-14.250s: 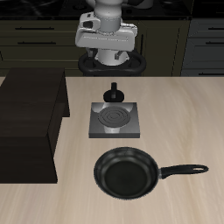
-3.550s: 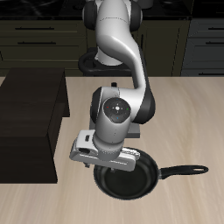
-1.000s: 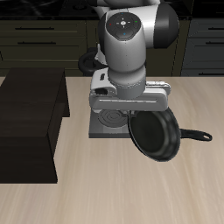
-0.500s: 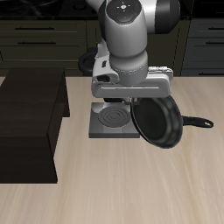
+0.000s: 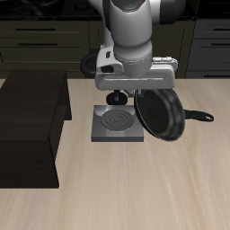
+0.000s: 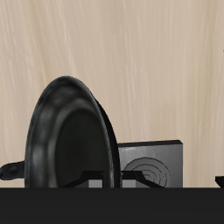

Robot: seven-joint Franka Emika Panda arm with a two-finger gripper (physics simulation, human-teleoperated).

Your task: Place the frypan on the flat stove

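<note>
The frypan (image 5: 163, 116) hangs in the air, tipped steeply on its edge, its long handle (image 5: 200, 117) pointing away from the stove. My gripper (image 5: 144, 91) is shut on the pan's upper rim. The flat stove (image 5: 119, 125) lies on the table beside and below the pan, with its spiral coil (image 5: 115, 118) uncovered and its black knob (image 5: 117, 97) at the back. In the wrist view the frypan (image 6: 70, 131) stands on edge between my gripper (image 6: 111, 181) and the table, and part of the flat stove (image 6: 155, 161) shows past its rim.
A large dark brown box (image 5: 31, 126) sits on the table at the stove's other side. Dark kitchen cabinets (image 5: 36, 40) run behind the table. Bare wooden tabletop (image 5: 135, 193) lies in front of the stove.
My gripper has carried the frypan upward and farther back over the last second. The pan now hangs beside the stove's rear half, still steeply tilted.
</note>
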